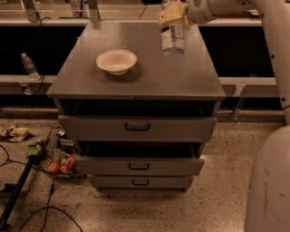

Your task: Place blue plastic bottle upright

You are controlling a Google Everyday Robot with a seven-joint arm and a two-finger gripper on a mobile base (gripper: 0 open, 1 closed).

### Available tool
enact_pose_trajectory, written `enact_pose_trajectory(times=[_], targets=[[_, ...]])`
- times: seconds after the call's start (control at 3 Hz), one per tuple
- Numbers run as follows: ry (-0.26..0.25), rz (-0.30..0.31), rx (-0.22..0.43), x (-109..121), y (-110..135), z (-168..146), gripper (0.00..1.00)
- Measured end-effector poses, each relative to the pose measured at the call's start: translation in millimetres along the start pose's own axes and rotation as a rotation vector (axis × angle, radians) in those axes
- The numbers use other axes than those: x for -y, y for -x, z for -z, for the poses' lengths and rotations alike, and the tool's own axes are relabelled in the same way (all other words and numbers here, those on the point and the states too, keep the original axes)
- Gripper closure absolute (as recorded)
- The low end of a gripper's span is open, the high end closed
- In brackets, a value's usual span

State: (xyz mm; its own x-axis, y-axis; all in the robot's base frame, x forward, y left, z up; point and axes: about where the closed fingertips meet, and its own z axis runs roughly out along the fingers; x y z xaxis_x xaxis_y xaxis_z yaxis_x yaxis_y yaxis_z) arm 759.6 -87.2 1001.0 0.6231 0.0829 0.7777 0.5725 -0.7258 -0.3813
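The blue plastic bottle hangs nearly upright over the back right part of the grey cabinet top, its base close to or on the surface. My gripper is shut on the bottle's upper part from above, at the top edge of the view; its cream fingers wrap the bottle's upper body. The cap is out of view. The cream bowl sits on the cabinet top to the left of the bottle.
The cabinet has three drawers, partly pulled out. A smaller clear bottle stands on a ledge at the left. Clutter and cables lie on the floor at the lower left. My white arm and base fill the right side.
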Motion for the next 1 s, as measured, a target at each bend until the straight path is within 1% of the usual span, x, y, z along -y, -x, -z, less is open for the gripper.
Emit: enact_pose_trajectory(times=[0.33, 0.67, 1.0], targets=[[-0.106, 0.179, -0.093, 22, 5, 6, 1.0], [-0.147, 0.287, -0.138, 31, 11, 9, 1.0], [-0.156, 0.325, -0.148, 34, 11, 6, 1.0]])
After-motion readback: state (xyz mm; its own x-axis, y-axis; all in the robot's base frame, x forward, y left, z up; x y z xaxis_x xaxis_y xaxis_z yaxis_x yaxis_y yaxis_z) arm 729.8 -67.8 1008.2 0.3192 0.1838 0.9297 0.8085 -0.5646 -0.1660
